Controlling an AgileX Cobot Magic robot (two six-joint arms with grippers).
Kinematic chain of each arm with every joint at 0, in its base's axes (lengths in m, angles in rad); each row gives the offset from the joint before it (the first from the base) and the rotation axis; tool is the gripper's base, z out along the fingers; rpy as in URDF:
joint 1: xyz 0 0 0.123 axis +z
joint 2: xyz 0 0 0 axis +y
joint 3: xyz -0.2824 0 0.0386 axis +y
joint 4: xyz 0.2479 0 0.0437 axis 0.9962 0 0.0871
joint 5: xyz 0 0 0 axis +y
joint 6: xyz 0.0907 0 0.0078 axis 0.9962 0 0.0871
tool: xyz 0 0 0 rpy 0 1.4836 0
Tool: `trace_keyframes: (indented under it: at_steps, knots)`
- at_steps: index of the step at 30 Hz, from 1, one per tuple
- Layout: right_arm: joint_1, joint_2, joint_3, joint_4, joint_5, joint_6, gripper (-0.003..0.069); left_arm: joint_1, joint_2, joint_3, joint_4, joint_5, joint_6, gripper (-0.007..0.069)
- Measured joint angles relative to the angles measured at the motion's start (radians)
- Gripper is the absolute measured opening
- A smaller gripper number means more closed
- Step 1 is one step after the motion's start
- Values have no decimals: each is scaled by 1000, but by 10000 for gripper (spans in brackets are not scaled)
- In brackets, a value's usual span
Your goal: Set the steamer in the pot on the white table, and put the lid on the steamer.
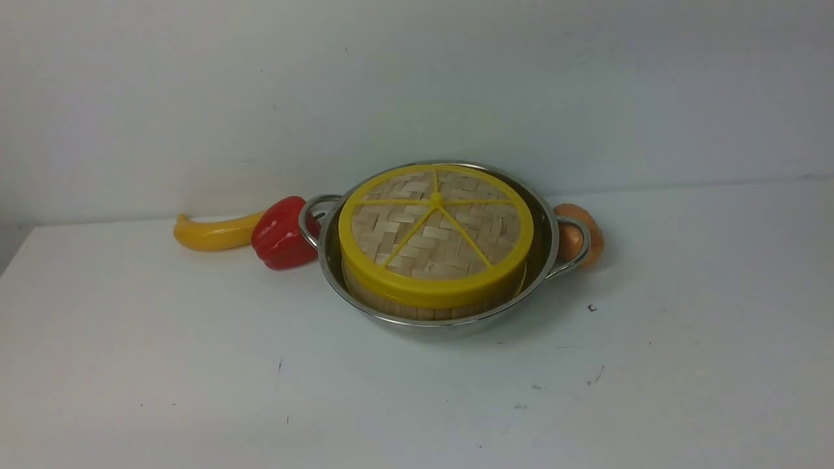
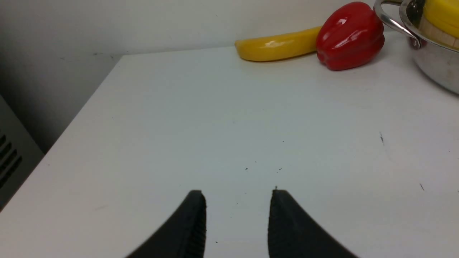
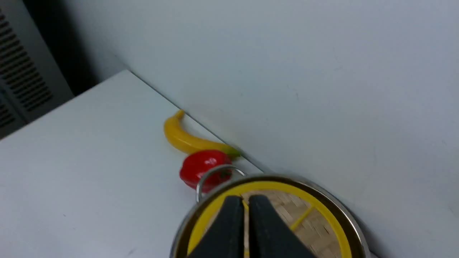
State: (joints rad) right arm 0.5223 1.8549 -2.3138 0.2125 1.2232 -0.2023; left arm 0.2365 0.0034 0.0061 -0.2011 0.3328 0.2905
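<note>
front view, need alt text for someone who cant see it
A shiny steel pot sits on a white table, holding a bamboo steamer closed by its yellow-rimmed woven lid. A red bell pepper and a yellow banana lie to its left, and a brown onion-like item peeks out behind its right handle.

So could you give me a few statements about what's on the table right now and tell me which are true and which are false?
1. The lid sits on the steamer. True.
2. The steamer stands beside the pot on the white table. False: it is inside the pot.
3. A red pepper lies by one pot handle. True.
4. The left gripper holds the banana. False: it is open and empty, the banana lies apart on the table.
5. The right gripper is wide open. False: only a thin gap shows between its fingers, above the lid.
</note>
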Motion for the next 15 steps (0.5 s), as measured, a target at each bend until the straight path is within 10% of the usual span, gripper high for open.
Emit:
trace_keyframes:
  at_steps: [10, 15]
  knots:
    - [-44, -383, 713, -126, -200, 101, 87, 0, 0, 0, 0, 0, 0, 241]
    - [-254, -720, 1252, -109, -568, 202, 106, 0, 0, 0, 0, 0, 0, 241]
